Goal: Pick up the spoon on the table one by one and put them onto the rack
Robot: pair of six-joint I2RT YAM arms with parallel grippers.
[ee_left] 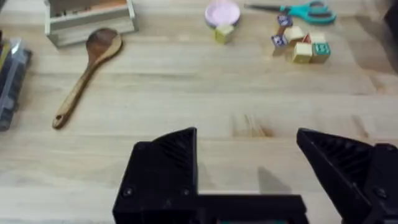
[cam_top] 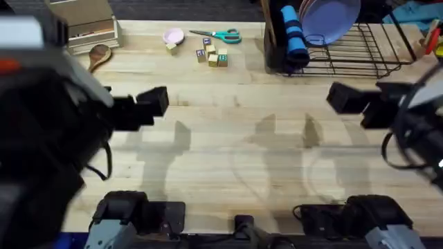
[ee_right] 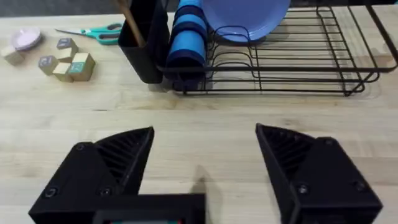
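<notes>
Spoon: your wooden spoon (ee_left: 87,69) lies flat at the table's (cam_top: 228,152) far left corner, bowl just beside the wooden box (ee_left: 90,18).
Rack: black wire dish rack (ee_right: 292,59) at the far right corner, holding a purple plate (ee_right: 245,18) and a blue cup (ee_right: 186,34).
Left gripper (ee_left: 249,158): fingers spread, holding nothing, above bare planks.
Right gripper (ee_right: 205,155): fingers spread wide, holding nothing, near the rack's front.

Markings on the toy blocks

Small wooden blocks (ee_left: 303,45) are lying ahead of the left gripper (ee_left: 247,163), beyond its spread fingers, showing coloured marks on their faces, but no letter or number is reading clearly.
</notes>
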